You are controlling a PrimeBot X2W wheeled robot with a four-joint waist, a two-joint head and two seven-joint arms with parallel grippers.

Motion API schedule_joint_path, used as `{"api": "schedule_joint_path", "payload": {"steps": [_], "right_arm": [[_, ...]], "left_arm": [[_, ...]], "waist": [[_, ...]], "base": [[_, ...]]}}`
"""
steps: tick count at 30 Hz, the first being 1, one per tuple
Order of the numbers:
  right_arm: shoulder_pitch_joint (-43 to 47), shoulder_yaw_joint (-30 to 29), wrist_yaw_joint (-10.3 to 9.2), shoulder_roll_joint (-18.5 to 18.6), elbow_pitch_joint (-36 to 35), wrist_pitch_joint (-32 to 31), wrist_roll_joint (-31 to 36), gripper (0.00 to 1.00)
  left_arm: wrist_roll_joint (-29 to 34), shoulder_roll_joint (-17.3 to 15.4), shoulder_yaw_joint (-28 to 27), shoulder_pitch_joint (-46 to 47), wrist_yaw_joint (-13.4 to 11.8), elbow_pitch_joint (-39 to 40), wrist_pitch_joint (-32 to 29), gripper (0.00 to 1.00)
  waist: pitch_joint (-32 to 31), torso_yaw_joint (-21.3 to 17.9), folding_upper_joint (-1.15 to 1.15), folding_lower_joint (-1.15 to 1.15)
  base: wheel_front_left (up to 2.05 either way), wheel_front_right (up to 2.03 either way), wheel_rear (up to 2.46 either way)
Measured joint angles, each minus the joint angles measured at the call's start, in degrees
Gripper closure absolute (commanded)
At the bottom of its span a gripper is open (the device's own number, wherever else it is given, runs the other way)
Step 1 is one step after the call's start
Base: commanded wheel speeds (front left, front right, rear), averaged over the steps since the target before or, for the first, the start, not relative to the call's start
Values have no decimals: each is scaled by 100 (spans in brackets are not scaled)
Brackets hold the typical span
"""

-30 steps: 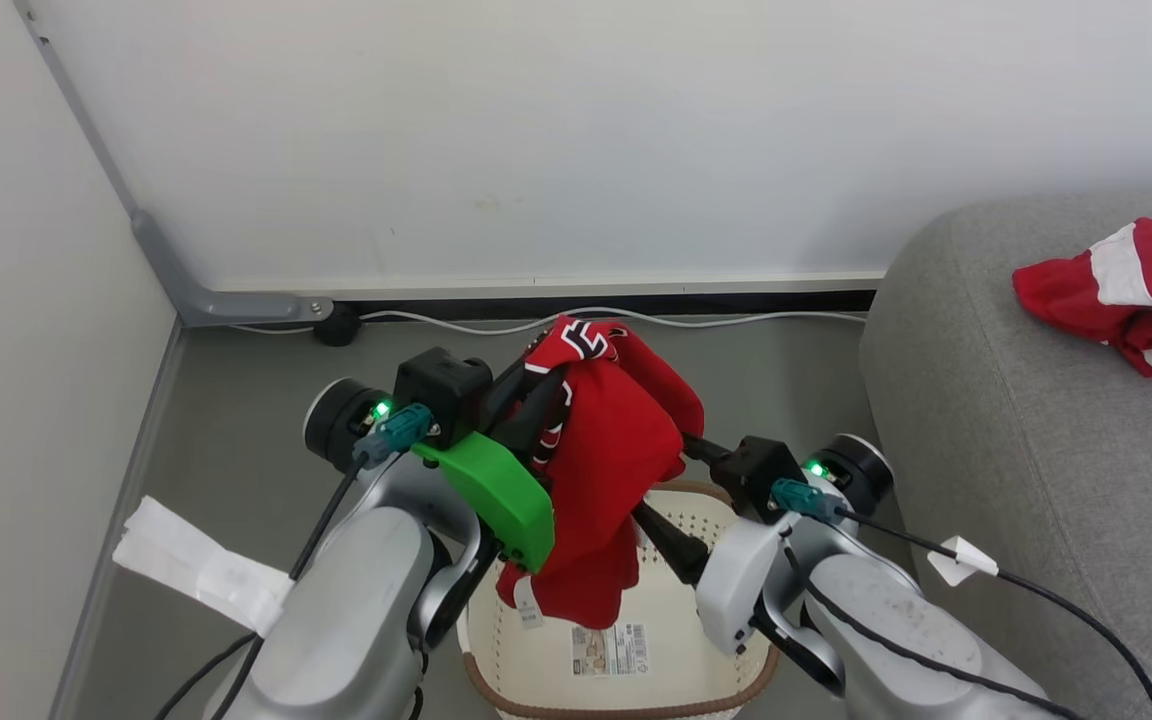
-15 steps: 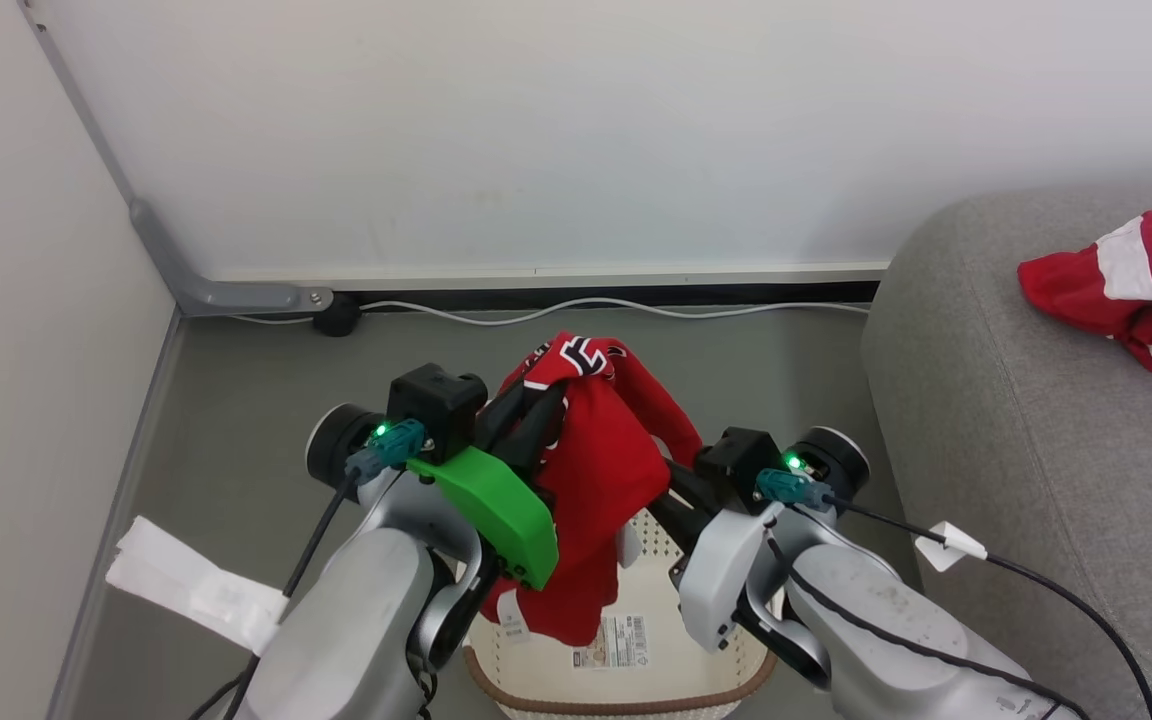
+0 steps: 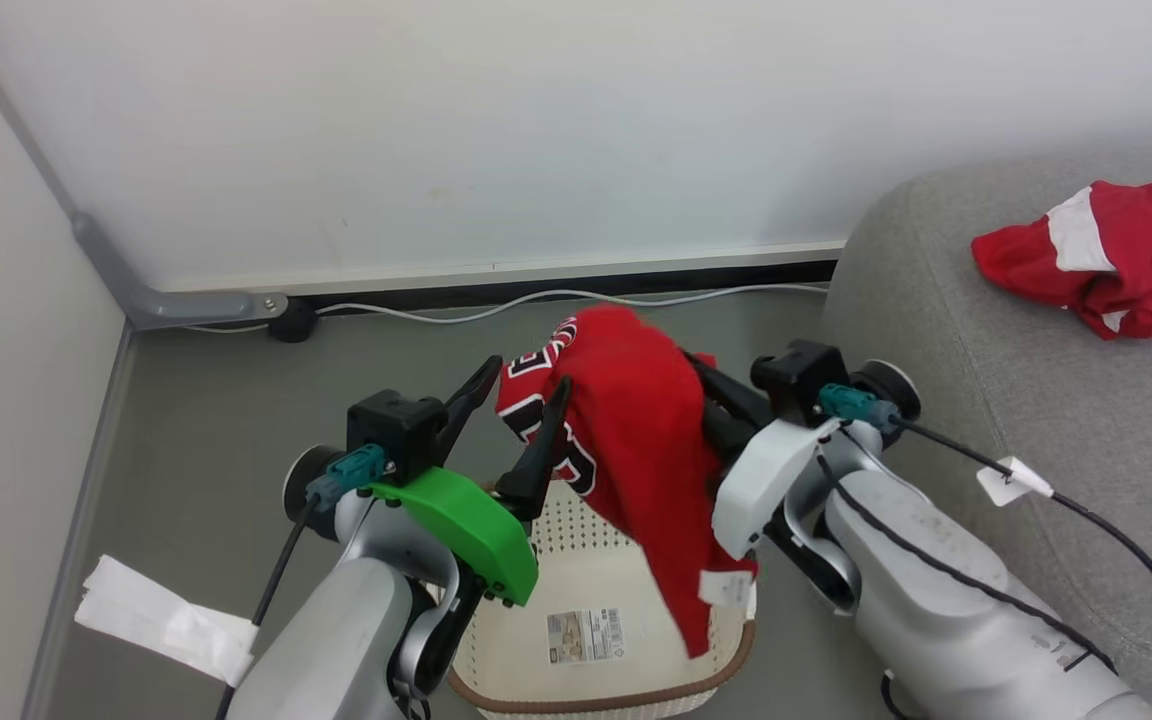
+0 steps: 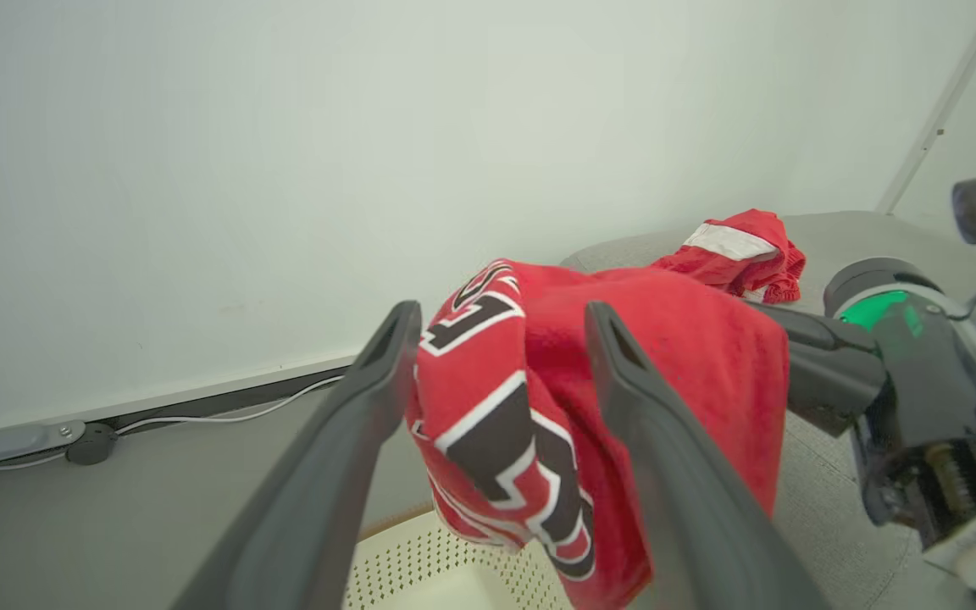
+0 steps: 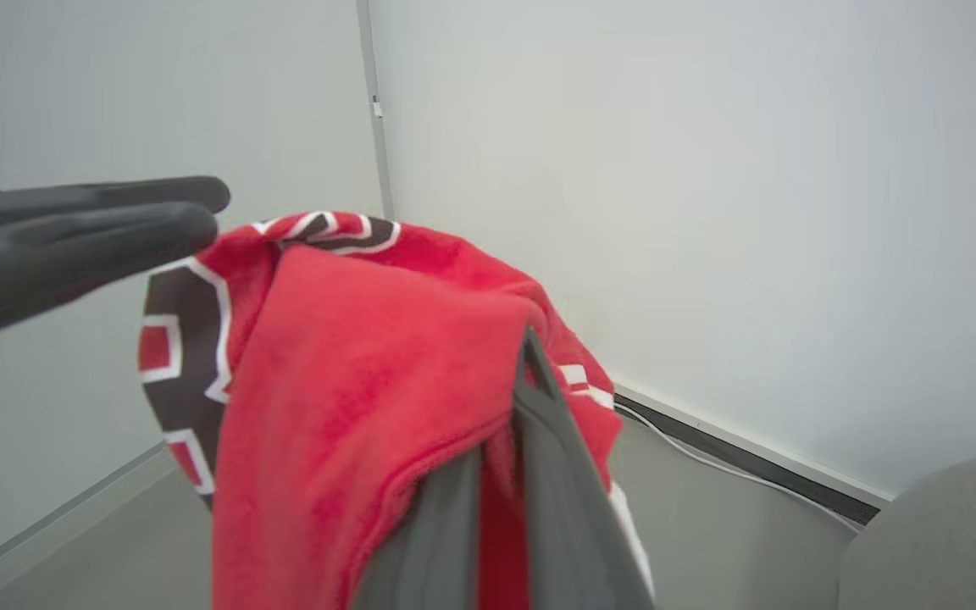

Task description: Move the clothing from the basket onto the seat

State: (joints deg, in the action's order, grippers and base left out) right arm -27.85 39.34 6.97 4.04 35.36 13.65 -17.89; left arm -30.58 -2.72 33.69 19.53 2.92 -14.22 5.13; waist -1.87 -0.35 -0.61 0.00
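While my R gripper clamps the red jersey above the basket, my L gripper hangs wide open, grasping nothing, over the basket's left side.

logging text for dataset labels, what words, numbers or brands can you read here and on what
No text here reads whole.
jersey: big black characters edged in white, broken up by folds, unreadable.
sticker inside the basket: printed, too small to read.
white tag at the jersey's hem: too blurred to read.
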Motion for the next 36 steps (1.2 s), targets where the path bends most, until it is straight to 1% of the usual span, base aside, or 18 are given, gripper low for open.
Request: {"api": "schedule_joint_path", "payload": {"steps": [6, 8, 14, 20, 22, 24, 26, 29, 36], "right_arm": [[-73, -379, -122, 290, -5, 13, -56, 100], [-88, -498, -208, 372, -27, 49, -87, 100], [-96, -773, -348, 635, -212, 52, -91, 100], [-94, -988, -412, 866, -508, 52, -91, 100], [-86, -1042, -459, 936, -592, 53, -90, 100], [-58, -1094, -463, 1014, -670, 53, -90, 100], [21, -1147, -470, 1088, -728, 55, -90, 100], [180, -1207, -558, 1193, -792, 60, -90, 100], [464, -1367, -593, 1449, -954, 60, -91, 100]], "left_arm": [[1, -70, -9, -87, -18, 54, 7, 0], [1, -100, -7, -119, -18, 86, 32, 0], [10, -151, 29, -196, -18, 175, 102, 0], [12, -161, 99, -317, -15, 219, 157, 0], [21, -163, 134, -357, -14, 235, 187, 0], [21, -163, 165, -383, -5, 250, 204, 0], [23, -163, 183, -413, 5, 281, 208, 0], [55, -163, 233, -451, 10, 316, 233, 0], [74, -159, 350, -498, 10, 369, 258, 0]], "waist": [[24, -190, 0, 0], [29, -261, 0, 0], [38, -501, 0, 0], [36, -788, 0, 0], [33, -895, 0, 0], [28, -1006, 0, 0], [23, -1119, 0, 0], [14, -1295, 0, 0], [4, -1706, 0, 0]], "base": [[0, 0, 0], [0, 0, 0], [0, 0, 0], [0, 0, 0], [0, 0, 0], [0, 0, 0], [0, 0, 0], [0, 0, 0], [0, 0, 0]]}}
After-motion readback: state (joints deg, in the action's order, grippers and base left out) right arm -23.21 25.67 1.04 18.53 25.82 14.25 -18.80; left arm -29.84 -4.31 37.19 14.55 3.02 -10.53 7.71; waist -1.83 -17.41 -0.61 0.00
